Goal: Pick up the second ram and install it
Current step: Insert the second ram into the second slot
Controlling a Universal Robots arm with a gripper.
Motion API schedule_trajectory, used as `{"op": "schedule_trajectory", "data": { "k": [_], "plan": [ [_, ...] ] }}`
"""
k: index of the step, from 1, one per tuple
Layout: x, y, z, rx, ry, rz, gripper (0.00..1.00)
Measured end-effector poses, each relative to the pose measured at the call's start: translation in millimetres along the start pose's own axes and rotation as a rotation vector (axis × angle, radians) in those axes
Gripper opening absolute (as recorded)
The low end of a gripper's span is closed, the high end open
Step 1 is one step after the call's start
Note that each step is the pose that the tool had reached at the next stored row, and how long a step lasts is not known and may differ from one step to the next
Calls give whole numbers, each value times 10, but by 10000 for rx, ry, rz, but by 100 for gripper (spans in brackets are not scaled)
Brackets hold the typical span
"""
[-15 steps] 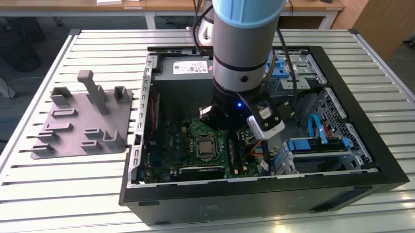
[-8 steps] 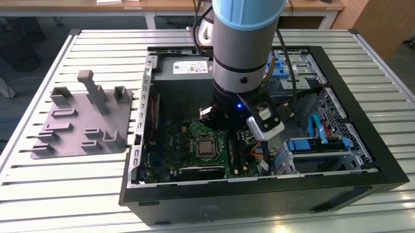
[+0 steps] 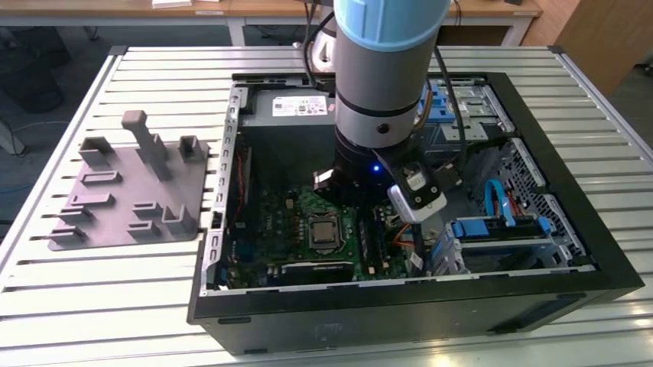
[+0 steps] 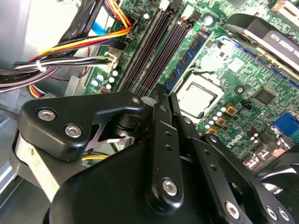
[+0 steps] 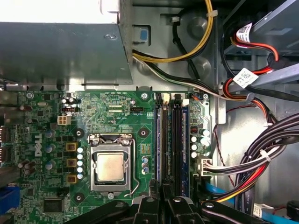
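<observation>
Your tool looks pressed together, probably empty; the memory slots run lengthwise straight ahead of its tips, mid-frame.

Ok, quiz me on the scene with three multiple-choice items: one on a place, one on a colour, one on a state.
1. Where is the grey tray?
A. On the exterior view's left of the case
B. Inside the case
C. On the exterior view's right of the case

2. What colour is the board?
A. Red
B. Green
C. White

3. How is the socket?
A. Under a cooler
B. Uncovered, its silver top showing
C. Buried in cables

Answers:
1 A: the tray lies on the slatted table beside the case, on that side.
2 B: the board is green in both wrist views.
3 B: the socket shows a bare silver square in its metal frame.
</observation>
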State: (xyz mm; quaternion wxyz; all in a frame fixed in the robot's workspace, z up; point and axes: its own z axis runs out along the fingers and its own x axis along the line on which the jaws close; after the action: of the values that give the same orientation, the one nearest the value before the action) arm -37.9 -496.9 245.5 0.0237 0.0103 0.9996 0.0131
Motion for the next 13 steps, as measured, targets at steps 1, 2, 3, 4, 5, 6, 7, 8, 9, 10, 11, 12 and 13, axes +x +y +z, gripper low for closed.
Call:
{"op": "schedule_trajectory", "data": {
  "k": [1, 2, 3, 4, 5, 6, 7, 8, 9, 10, 11, 12, 13],
  "plan": [
    [0, 0, 3, 0, 0, 0, 14],
    [0, 0, 6, 1, 0, 0, 14],
    [0, 0, 9, 1, 0, 0, 14],
    [0, 0, 12, 1, 0, 0, 14],
    [1, -1, 14, 1, 1, 0, 14],
    [1, -1, 16, 1, 0, 0, 14],
    [1, -1, 19, 1, 0, 0, 14],
    [0, -1, 23, 0, 0, 0, 14],
    [0, -1, 26, -1, 0, 1, 14],
    [0, -1, 30, 0, 0, 1, 14],
    [0, -1, 35, 0, 0, 2, 14],
    [-1, -1, 41, 1, 0, 2, 14],
    [-1, -1, 48, 1, 0, 3, 14]
  ]
}}
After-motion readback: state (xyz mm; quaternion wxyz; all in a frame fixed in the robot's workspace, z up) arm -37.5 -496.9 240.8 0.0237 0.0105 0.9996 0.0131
